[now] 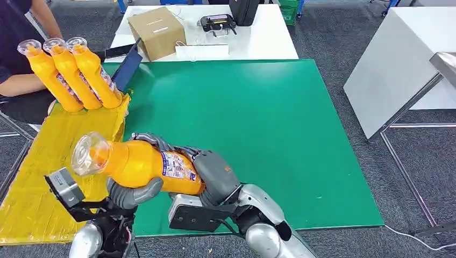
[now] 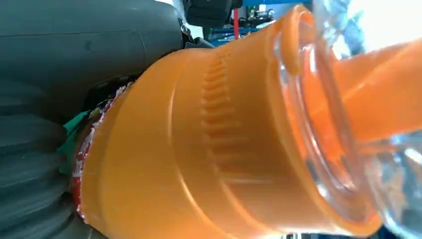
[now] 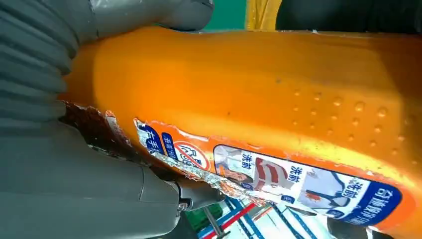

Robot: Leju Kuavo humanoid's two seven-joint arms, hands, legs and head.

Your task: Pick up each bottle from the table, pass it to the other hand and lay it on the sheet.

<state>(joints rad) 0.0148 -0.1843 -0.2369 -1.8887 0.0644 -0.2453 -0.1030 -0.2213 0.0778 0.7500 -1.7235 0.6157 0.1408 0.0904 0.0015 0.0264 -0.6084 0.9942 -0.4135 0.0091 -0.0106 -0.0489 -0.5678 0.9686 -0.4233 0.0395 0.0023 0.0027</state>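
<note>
Over the green table (image 1: 279,123), near its yellow sheet (image 1: 32,177) where three bottles (image 1: 72,72) lie side by side, an orange bottle (image 1: 140,164) with a clear cap and torn blue-and-white label is gripped from below by the left hand (image 1: 132,192) and around its base by the right hand (image 1: 212,174).

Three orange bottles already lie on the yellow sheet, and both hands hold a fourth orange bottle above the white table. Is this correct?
Not quite: the surface under the held bottle is the green table, not a white one, as the head view shows. The rest stands: three bottles lie on the yellow sheet, and left hand and right hand hold the fourth.
</note>
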